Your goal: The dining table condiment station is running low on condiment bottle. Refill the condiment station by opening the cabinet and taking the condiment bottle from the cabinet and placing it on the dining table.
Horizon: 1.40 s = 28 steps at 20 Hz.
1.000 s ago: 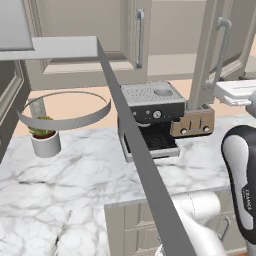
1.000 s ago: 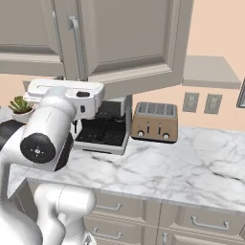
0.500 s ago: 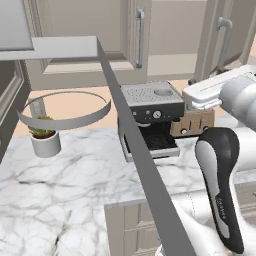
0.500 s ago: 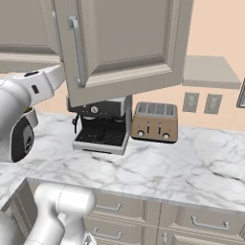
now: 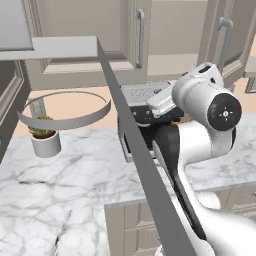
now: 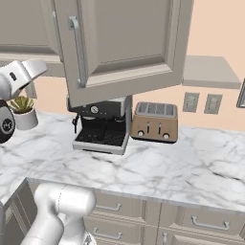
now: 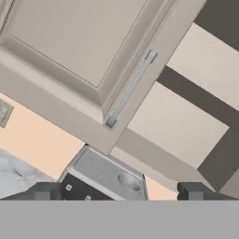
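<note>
Step in hand: cabinet-opening phase. Gripper (image 7: 119,190) has its jaws spread wide, nothing between them, holding nothing. Fingertips (image 7: 44,190) sit at the bottom of the hand view, far apart.

Ahead of the gripper and above it: the cabinet (image 7: 79,42). One panelled door with its silver bar handle (image 7: 130,88) lies just up and ahead of the jaw gap, not touching either finger. Beside that door, on the far side of the handle, the cabinet interior (image 7: 186,123) shows open, with pale back panels and dark gaps. No bottle visible on what I can see of it.

Right base view confirms: that door (image 6: 124,43) hangs swung out over the coffee machine (image 6: 103,127), handle (image 6: 76,50) on its free edge. Toaster (image 6: 155,122) sits beside the machine on the worktop (image 6: 201,167). Below the gripper in the hand view, the coffee machine top (image 7: 107,175).

Left base view: arm (image 5: 205,107) is folded up in front of the coffee machine, potted plant (image 5: 44,137) well off to the gripper's side.

Condiment bottle: can't locate it, so presumably inside the cabinet, out of sight from here. Dining table: can't locate it either.

Judgement: door looks only partly open. Next move calls for bringing the hand to the door's free edge, then swinging the door further open. Watch the door edge and handle on the way in; they're close to the reach path.
</note>
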{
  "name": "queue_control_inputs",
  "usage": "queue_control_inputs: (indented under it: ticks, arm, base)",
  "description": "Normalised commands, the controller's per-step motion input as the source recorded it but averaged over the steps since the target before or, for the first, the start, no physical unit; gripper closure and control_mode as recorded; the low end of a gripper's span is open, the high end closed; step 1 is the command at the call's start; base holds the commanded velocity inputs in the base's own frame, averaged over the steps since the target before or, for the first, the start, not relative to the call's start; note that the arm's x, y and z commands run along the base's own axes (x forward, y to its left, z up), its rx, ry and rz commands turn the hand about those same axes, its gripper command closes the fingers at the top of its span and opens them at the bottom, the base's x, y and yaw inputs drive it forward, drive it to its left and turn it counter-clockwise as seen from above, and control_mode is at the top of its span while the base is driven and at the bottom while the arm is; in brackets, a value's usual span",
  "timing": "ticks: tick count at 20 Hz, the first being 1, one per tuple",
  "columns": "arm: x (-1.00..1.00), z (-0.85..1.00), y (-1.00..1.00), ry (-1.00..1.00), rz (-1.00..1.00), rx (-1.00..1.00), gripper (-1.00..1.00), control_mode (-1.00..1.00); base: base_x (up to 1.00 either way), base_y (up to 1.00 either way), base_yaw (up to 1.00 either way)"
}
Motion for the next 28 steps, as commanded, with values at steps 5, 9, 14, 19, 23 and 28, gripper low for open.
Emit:
queue_control_inputs:
  ticks: [5, 9, 14, 19, 23, 28]
  arm:
    - [1.0, -0.27, -0.01, 0.15, -0.17, -0.16, -1.0, -1.0]
    - [0.89, -0.11, -0.23, 0.11, -0.1, -0.08, -1.0, -1.0]
    - [0.33, -0.23, -0.66, 0.09, -0.09, -0.01, -1.0, -1.0]
    - [-0.5, -0.17, -0.92, -0.04, -0.05, 0.0, -1.0, -1.0]
    - [-1.0, -0.01, -0.64, -0.17, -0.08, 0.0, -1.0, -1.0]
    - [-0.45, 0.0, -0.81, -0.05, -0.07, 0.0, -1.0, -1.0]
  base:
    - [0.0, 0.0, 0.0]
    - [0.0, 0.0, 0.0]
    - [0.0, 0.0, 0.0]
    - [0.0, 0.0, 0.0]
    - [0.0, 0.0, 0.0]
    - [0.0, 0.0, 0.0]
